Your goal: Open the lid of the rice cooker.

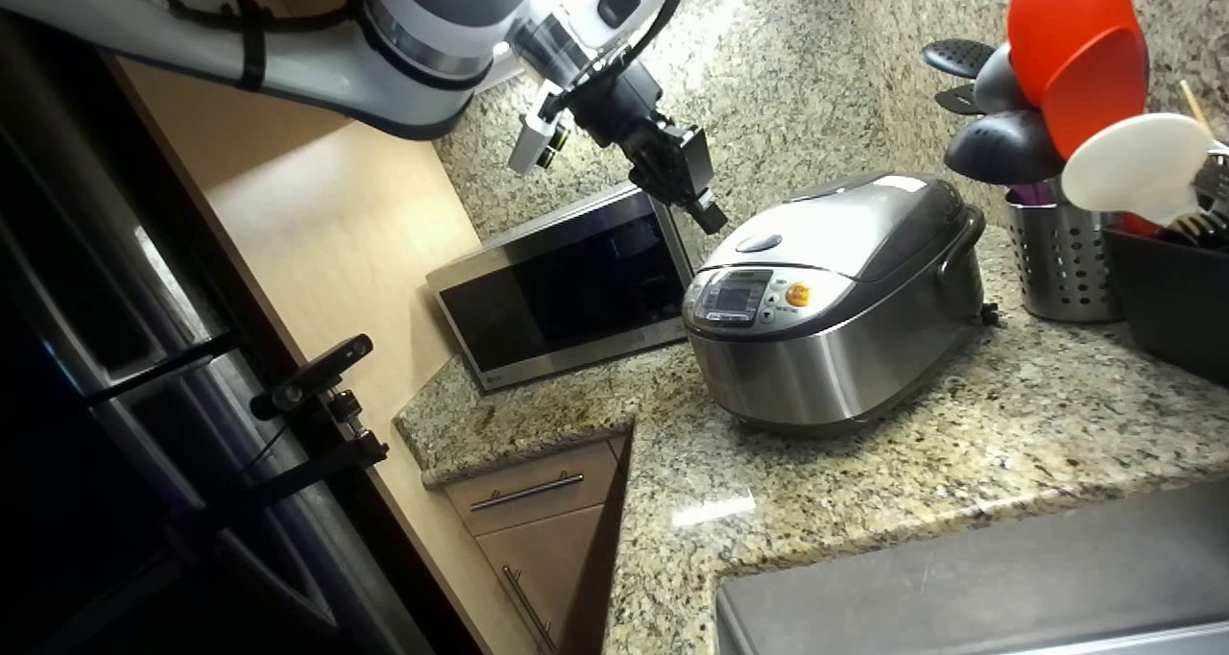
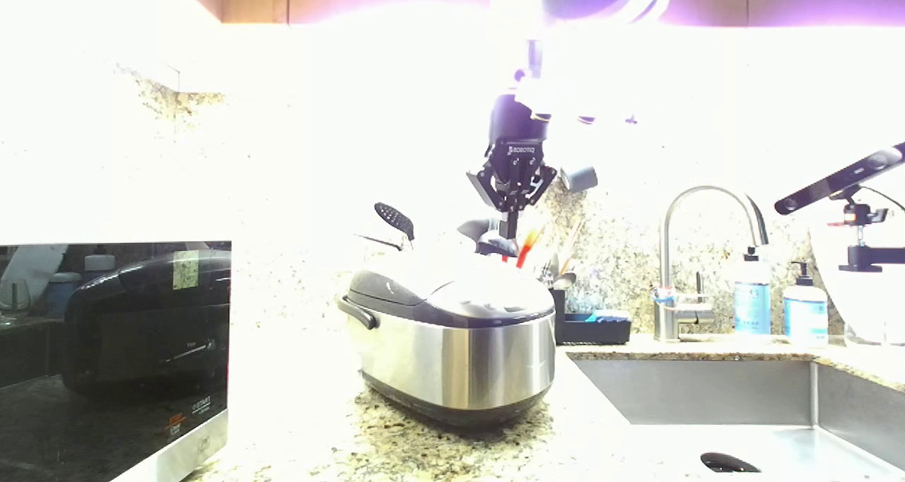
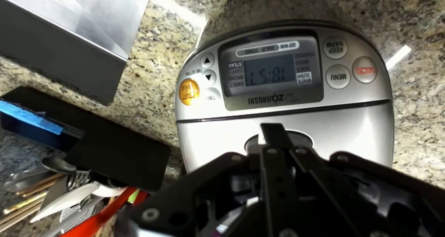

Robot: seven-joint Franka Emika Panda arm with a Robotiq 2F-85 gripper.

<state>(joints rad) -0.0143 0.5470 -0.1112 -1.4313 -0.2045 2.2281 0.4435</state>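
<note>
The rice cooker (image 1: 797,376) stands on the counter, silver-grey with a control panel at its front; it also shows in an exterior view (image 2: 452,362) and the wrist view (image 3: 205,110). Its domed lid (image 1: 845,228) is shut, also seen in an exterior view (image 2: 488,291) and the wrist view (image 3: 351,132). An oval button (image 1: 759,242) lies on the lid near the panel; in the wrist view the fingertips partly hide this button (image 3: 301,139). My gripper (image 1: 710,218) is shut and empty, pointing down above the lid's front and apart from it; its fingers (image 2: 510,227) and tips (image 3: 276,134) are together.
A microwave (image 1: 566,290) stands beside the cooker. A perforated utensil holder (image 1: 1066,266) and a black caddy (image 1: 1167,300) stand on the cooker's other side. A sink (image 2: 707,390) with a faucet (image 2: 664,256) is cut into the counter (image 1: 662,501).
</note>
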